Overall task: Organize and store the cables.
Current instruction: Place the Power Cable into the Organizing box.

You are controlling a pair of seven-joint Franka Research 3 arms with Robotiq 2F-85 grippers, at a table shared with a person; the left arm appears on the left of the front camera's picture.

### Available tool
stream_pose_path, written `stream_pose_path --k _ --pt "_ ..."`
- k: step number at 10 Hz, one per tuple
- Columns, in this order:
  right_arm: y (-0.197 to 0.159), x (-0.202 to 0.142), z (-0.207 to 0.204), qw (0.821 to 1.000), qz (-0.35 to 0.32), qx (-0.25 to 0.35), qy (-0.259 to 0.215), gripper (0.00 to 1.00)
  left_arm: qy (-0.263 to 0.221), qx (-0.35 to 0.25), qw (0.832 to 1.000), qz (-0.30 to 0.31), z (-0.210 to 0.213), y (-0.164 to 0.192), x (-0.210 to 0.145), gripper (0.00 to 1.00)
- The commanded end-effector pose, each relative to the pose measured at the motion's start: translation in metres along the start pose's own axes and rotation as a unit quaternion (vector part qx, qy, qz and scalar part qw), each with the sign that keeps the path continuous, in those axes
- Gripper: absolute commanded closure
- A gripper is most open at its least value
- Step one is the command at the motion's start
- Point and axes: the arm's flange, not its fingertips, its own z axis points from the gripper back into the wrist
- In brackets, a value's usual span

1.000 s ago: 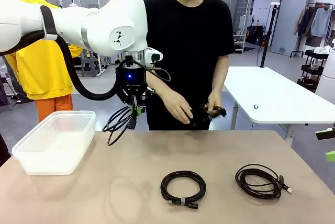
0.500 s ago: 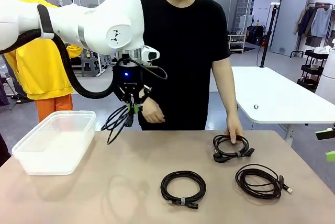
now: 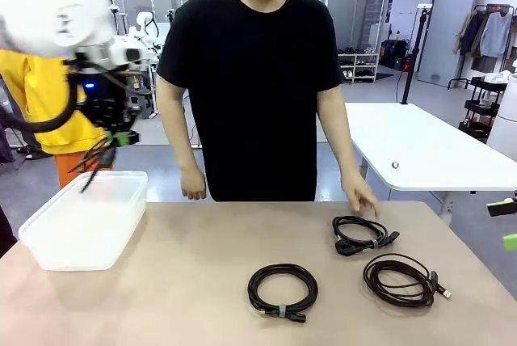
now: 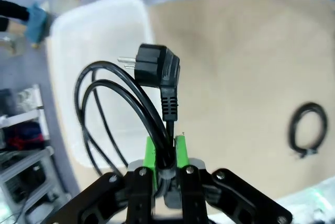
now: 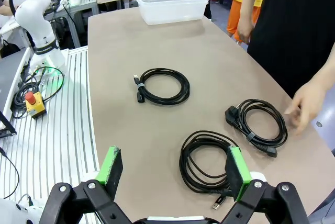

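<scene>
My left gripper (image 3: 119,137) is shut on a black cable coil (image 3: 95,160) that hangs above the near end of the white plastic bin (image 3: 85,221). In the left wrist view the green fingers (image 4: 151,156) pinch the cord just below its plug (image 4: 154,67), over the bin (image 4: 99,41). Three more cable coils lie on the table: one with a grey tie at front centre (image 3: 283,291), one at front right (image 3: 401,280), and one with a plug (image 3: 363,234) behind it. My right gripper (image 5: 172,169) stands open above the table's right edge, with the coils (image 5: 207,161) beyond it.
A person in a black shirt stands at the far side, one hand (image 3: 362,196) hovering just above the plug coil and the other (image 3: 193,184) hanging by the table edge. A white table (image 3: 420,152) stands behind on the right.
My left arm has swung left with its coil, from the table's back middle to over the bin. The person laid a third coil on the right and lifted the hand off it.
</scene>
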Motion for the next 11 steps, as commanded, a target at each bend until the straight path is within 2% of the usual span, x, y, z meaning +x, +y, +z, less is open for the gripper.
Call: stream_pose_path --k 1,3,5,8,11 --pt "-0.002 0.0 0.0 1.0 0.01 -0.001 -0.008 0.0 -0.021 -0.027 0.999 -0.006 -0.02 0.036 -0.024 0.83" --pt "-0.002 0.0 0.0 1.0 0.01 -0.001 -0.008 0.0 -0.033 -0.005 0.999 -0.001 -0.039 0.06 -0.013 0.83" --pt "-0.002 0.0 0.0 1.0 0.01 -0.001 -0.008 0.0 -0.019 -0.01 0.999 0.023 -0.072 0.077 0.0 0.83" --pt "-0.002 0.0 0.0 1.0 0.01 -0.001 -0.008 0.0 0.009 -0.01 0.998 0.069 -0.137 0.086 0.017 0.83" --pt "-0.002 0.0 0.0 1.0 0.01 -0.001 -0.008 0.0 0.027 -0.008 0.994 0.103 -0.195 0.088 0.017 0.83"
